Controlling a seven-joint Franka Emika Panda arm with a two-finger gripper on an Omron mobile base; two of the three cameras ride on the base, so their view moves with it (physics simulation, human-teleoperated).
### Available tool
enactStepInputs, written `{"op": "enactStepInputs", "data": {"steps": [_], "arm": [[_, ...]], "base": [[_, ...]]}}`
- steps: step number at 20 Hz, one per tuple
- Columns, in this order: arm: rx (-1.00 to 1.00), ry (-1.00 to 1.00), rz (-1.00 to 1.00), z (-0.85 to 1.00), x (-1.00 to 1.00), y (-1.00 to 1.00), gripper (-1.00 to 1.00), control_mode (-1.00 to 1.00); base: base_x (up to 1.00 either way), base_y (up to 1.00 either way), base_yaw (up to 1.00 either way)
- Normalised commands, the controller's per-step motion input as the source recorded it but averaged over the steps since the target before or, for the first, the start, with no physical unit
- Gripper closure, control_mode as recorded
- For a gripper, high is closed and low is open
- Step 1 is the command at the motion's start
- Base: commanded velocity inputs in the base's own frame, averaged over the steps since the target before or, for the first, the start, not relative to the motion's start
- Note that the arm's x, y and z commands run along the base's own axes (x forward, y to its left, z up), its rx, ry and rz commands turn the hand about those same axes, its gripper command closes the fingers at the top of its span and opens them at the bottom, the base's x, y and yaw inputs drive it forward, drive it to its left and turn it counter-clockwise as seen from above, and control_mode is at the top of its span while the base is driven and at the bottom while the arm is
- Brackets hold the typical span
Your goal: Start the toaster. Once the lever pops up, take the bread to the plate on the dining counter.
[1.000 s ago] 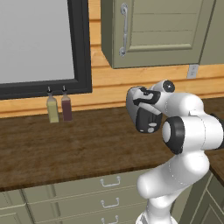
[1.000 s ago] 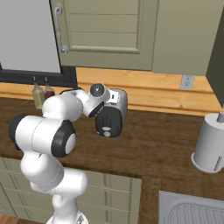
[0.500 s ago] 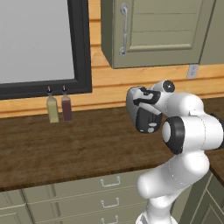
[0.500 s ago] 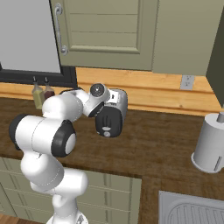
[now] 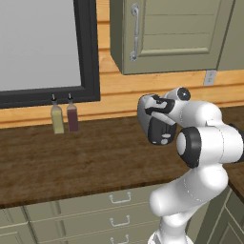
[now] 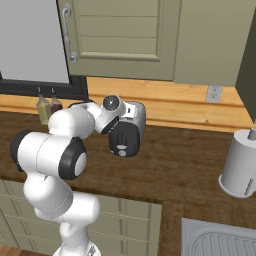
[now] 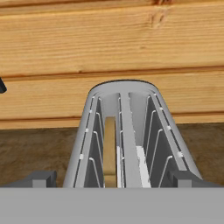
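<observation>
Nearest the base, handled drawers (image 5: 114,217) front the wood-grain worktop (image 5: 71,162), whose near edge runs left to right just ahead of the arm's lower links. The arm folds over that edge and carries the end effector (image 7: 112,181) to just above the toaster (image 7: 124,135); in the hand view its two dark fingertips (image 7: 37,178) stand spread wide, one at each side of the toaster's body, pinching nothing.

Between them the toaster's two slots open upward. A slice of bread (image 7: 110,151) stands on edge in the left slot; the right slot looks bare but for its wire guides. From the base views the toaster (image 6: 134,114) sits toward the far side of the worktop, partly masked by the hand.

By my reading the toaster is already started: the lever shows pressed down on its dark front, and the bread is not yet lifted. Waiting for the pop, lifting the slice and carrying it to the plate all seem left.

For room: two bottles (image 5: 64,118) stand well apart to the left against the plank wall (image 7: 109,48), a pale canister (image 6: 242,162) well to the right, a sink (image 6: 220,240) near right. A cabinet (image 5: 176,33) hangs above, limiting upward room.
</observation>
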Motion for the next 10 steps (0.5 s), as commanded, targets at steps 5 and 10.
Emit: {"op": "enactStepInputs", "data": {"steps": [5,10], "arm": [[0.00,0.00,0.00,0.00,0.00,0.00,-1.00,-1.00],[0.00,0.00,0.00,0.00,0.00,0.00,-1.00,-1.00]], "base": [[0.00,0.00,0.00],[0.00,0.00,0.00]]}}
